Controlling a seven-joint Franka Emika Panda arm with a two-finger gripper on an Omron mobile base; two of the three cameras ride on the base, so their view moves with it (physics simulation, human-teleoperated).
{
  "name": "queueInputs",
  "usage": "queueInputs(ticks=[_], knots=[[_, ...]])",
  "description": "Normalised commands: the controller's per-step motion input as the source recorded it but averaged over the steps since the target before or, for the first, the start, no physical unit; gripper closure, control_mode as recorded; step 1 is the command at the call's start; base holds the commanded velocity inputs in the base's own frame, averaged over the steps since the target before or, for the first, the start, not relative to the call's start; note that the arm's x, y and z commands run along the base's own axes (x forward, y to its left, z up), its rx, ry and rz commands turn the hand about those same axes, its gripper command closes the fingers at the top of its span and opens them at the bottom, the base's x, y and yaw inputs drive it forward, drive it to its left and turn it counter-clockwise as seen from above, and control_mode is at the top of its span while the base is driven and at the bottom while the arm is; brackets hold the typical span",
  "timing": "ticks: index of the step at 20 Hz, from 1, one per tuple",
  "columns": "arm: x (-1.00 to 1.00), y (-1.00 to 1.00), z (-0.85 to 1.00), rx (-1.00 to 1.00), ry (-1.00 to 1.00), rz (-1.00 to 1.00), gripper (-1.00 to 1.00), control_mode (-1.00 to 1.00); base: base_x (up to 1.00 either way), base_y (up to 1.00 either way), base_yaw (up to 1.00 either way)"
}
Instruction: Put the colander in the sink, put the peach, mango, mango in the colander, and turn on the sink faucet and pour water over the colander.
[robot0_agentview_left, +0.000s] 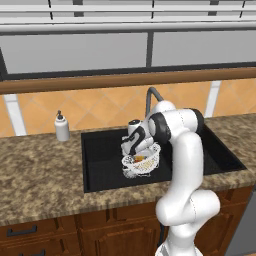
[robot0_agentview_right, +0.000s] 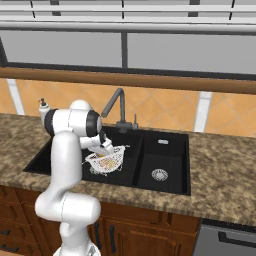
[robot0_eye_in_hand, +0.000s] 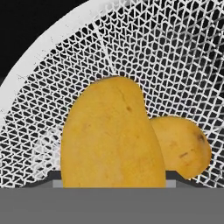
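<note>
The white wire-mesh colander (robot0_agentview_left: 145, 166) (robot0_agentview_right: 109, 161) rests in the left basin of the black sink (robot0_agentview_left: 102, 155) (robot0_agentview_right: 165, 150). My gripper (robot0_agentview_left: 137, 153) (robot0_agentview_right: 103, 150) reaches down into it. Close up in the hand view, a yellow mango (robot0_eye_in_hand: 111, 135) hides the fingertips, and the gripper looks shut on it. A second mango (robot0_eye_in_hand: 181, 146) lies behind it against the mesh (robot0_eye_in_hand: 166, 65). The dark faucet (robot0_agentview_left: 150, 96) (robot0_agentview_right: 118, 106) stands behind the sink. The peach and water are out of view.
A white soap dispenser (robot0_agentview_left: 62, 127) (robot0_agentview_right: 43, 107) stands on the granite counter (robot0_agentview_left: 40, 170) (robot0_agentview_right: 225, 165) left of the sink. The right basin has a silver drain (robot0_agentview_right: 159, 174). A tiled wall and a window ledge rise behind.
</note>
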Motion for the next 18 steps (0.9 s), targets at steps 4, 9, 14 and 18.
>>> queueInputs(ticks=[4, 9, 14, 18], knots=[[0.00, 0.00, 0.00, 0.00, 0.00, 0.00, 1.00, -1.00, 0.00, 0.00, 0.00], [0.00, 0.00, 0.00, 0.00, 0.00, 0.00, -1.00, -1.00, 0.00, 0.00, 0.00], [0.00, 0.00, 0.00, 0.00, 0.00, 0.00, -1.00, -1.00, 0.00, 0.00, 0.00], [0.00, 0.00, 0.00, 0.00, 0.00, 0.00, -1.00, -1.00, 0.00, 0.00, 0.00]])
